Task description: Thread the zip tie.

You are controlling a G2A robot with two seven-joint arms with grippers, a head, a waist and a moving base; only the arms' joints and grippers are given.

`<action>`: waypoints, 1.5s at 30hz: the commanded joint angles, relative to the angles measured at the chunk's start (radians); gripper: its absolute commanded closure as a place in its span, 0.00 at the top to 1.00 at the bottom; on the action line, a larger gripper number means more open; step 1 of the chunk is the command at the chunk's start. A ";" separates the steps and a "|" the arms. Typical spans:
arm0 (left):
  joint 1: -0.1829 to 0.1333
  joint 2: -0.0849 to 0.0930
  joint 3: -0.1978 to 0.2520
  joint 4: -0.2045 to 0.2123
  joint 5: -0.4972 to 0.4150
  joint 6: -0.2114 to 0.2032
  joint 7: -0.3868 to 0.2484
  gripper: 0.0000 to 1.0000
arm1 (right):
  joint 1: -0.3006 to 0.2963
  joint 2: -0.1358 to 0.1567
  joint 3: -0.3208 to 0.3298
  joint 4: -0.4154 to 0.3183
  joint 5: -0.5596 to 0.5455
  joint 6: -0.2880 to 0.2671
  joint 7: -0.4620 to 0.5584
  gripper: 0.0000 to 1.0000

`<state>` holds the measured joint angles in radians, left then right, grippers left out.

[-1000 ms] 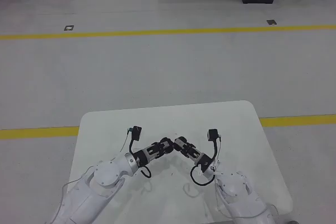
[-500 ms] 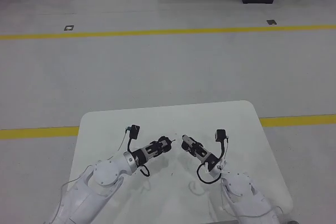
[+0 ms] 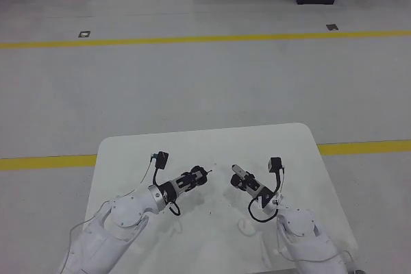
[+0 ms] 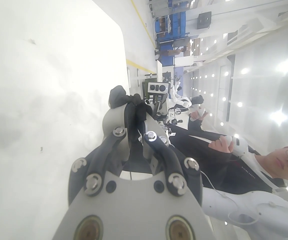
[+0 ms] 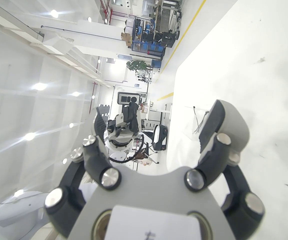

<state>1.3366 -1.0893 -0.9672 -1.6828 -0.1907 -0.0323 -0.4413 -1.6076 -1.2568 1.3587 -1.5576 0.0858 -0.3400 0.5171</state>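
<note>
L gripper (image 3: 200, 176) is clamped on the dark zip tie (image 4: 130, 101), whose short end pokes past its tips. R gripper (image 3: 238, 175) sits nearby, jaws wide, empty. Risk (my guess): the thin end droops, so R misses it or tugs it loose.

Black plastic zip tie (image 4: 130, 102): clamped between the fingers (image 4: 114, 123) of the left gripper (image 4: 134, 117), held off the white surface (image 3: 274, 147). A dark bunched part sticks out past the fingertips. From above, a thin black end projects beyond them, well apart from the right gripper (image 3: 235, 175). Whether it is looped: cannot tell.
</note>
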 commanded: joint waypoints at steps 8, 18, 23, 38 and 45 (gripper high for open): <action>0.044 0.035 -0.121 -0.110 0.230 0.096 0.047 0.00 | 0.000 0.000 0.000 0.000 0.000 0.000 0.000 1.00; 0.216 0.083 -0.352 -0.299 0.269 0.160 -0.060 0.00 | 0.000 0.000 0.000 0.000 0.000 0.000 0.000 1.00; 0.270 0.093 -0.429 -0.325 0.202 0.129 -0.118 0.00 | 0.000 0.000 0.000 0.000 0.000 0.000 0.000 1.00; 0.285 0.098 -0.499 -0.318 0.094 0.074 -0.167 0.00 | 0.000 0.000 0.000 0.000 0.000 0.000 0.000 1.00; 0.361 0.107 -0.687 -0.308 -0.131 -0.003 -0.258 0.00 | 0.000 0.000 0.000 0.000 0.000 0.000 0.000 1.00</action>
<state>1.6840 -0.9823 -1.6350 -1.9914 -0.2801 -0.0183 -0.6799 -1.6076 -1.2568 1.3587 -1.5576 0.0858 -0.3400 0.5171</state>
